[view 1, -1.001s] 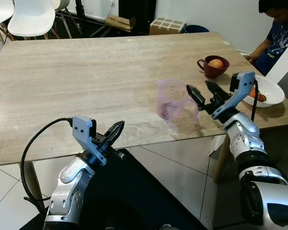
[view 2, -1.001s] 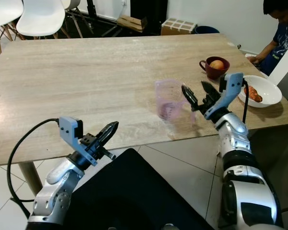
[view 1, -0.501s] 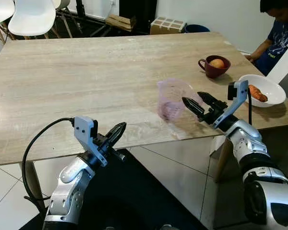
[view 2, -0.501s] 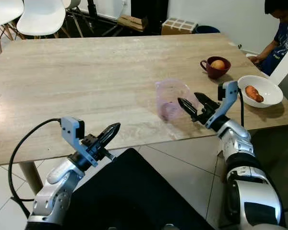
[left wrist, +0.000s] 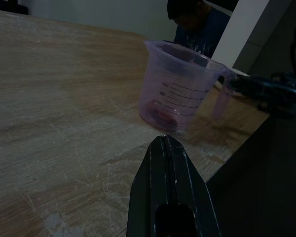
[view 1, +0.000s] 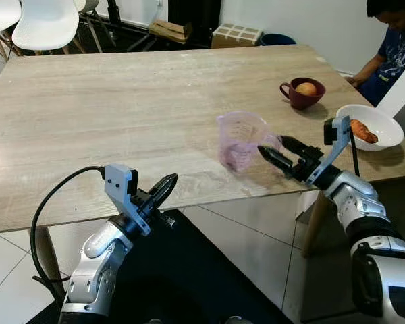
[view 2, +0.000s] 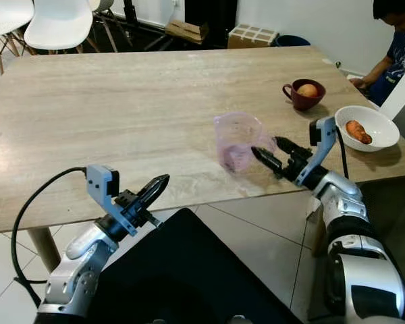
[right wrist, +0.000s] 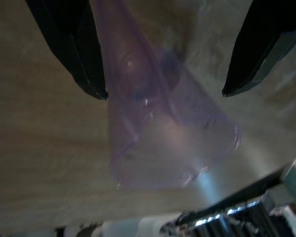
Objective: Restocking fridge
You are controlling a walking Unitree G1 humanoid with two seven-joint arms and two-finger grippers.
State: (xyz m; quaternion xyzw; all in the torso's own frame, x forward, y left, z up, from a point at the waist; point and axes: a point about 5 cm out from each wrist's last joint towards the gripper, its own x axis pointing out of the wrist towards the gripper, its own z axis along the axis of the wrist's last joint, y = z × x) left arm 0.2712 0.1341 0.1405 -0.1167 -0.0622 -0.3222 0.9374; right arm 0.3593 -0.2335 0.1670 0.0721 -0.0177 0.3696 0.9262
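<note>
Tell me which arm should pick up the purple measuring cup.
Right. The right gripper is open at the measuring cup's handle side, fingers straddling it in the right wrist view. The left gripper is shut, off the table's near edge, farther from the cup.

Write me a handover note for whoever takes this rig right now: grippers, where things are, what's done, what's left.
Right gripper: open, at the table's near right edge, fingers either side of the jug's handle, not closed on it.
Left gripper: shut, holding nothing, just off the table's near edge.
Jug: clear purple, upright on the table, apparently tilting slightly.
Further right: red mug holding something orange, white bowl with food. A person sits at the far right corner.
Done: right gripper lined up on the jug.
Left: close, lift, carry it off.
</note>
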